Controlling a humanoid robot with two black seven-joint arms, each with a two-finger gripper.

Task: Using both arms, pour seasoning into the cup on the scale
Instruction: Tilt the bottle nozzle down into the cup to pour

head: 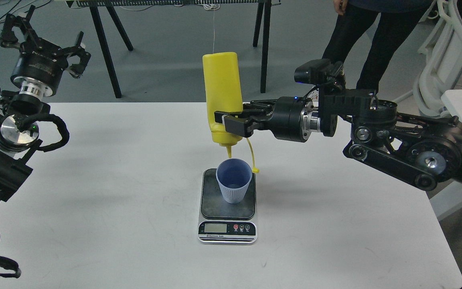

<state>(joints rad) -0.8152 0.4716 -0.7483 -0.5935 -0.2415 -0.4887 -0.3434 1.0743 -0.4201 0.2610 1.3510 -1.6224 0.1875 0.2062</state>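
My right hand (231, 122) grips the seasoning (221, 90) upside down, its nozzle pointing into the cup (234, 180) just below. The cup stands on the scale (227, 216), near the middle of the white worktop (94, 200). My left hand (44, 38) is up by the worktop's far left corner, fingers spread, holding nothing. Lots of bare worktop lies on both sides of the scale.

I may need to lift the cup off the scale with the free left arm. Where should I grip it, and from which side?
Take the cup with the left end effector around its upper wall just under the rim, coming in level from the left. It stands upright on the scale and tapers downward, so a higher grip probably slips less. The bottle held by the right end effector hangs nozzle-down overhead, blocking a top approach.
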